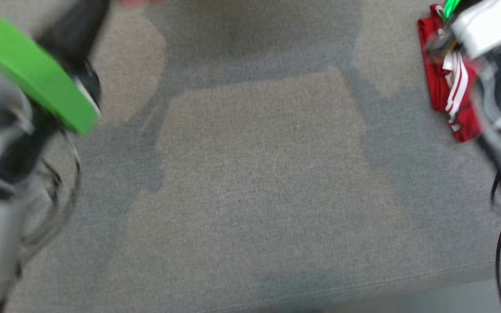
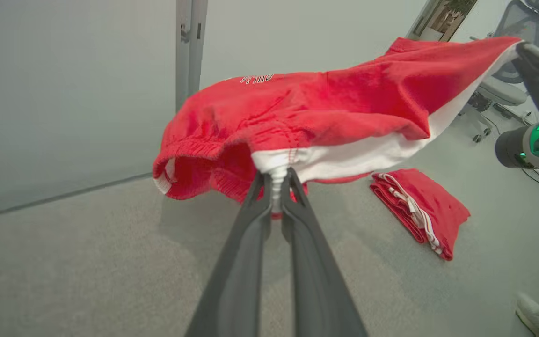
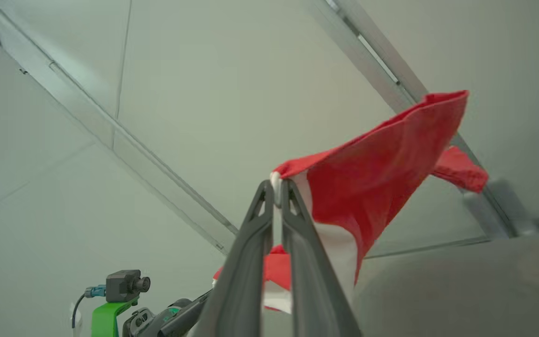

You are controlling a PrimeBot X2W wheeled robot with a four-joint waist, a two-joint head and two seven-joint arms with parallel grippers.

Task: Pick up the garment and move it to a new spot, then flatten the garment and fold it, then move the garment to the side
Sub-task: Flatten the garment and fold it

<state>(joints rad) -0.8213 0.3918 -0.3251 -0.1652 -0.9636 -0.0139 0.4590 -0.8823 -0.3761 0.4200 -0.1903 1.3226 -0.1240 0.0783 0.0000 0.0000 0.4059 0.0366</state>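
Left pincer (image 2: 276, 181): closed. Both dark fingers are pressed together, with a bunched bit of white trim nipped between the tips.

Right pincer (image 3: 276, 186): closed likewise, tips clamped on a white-edged corner of the same cloth.

Garment (image 2: 325, 112): red, with white trim, a gathered elastic opening and small pale lettering.
- It is held in the air, clear of the worktop (image 2: 87, 262), and stretched between the two pincers.
- In the left wrist view it rises from the left pincer's tips up and to the right, ending at the right pincer's dark finger near the upper right edge.
- The bulk lies above and beyond the left tips. The gathered opening sags just to their left.
- In the right wrist view the cloth fans up and to the right of the tips, and a further fold hangs below, behind the fingers.

Worktop: covered in grey cloth, with the garment's shadow falling on it under the held cloth.

Folded red piece (image 2: 419, 210): white-striped and lying flat on the worktop. It is to the right of the left pincer and apart from the held garment. In the blurred head view it sits at the top right, beside the right arm.

Shoe (image 2: 531, 312): pale, at the lower right corner of the left wrist view.

Office chair (image 2: 508, 89): behind the garment's right end.
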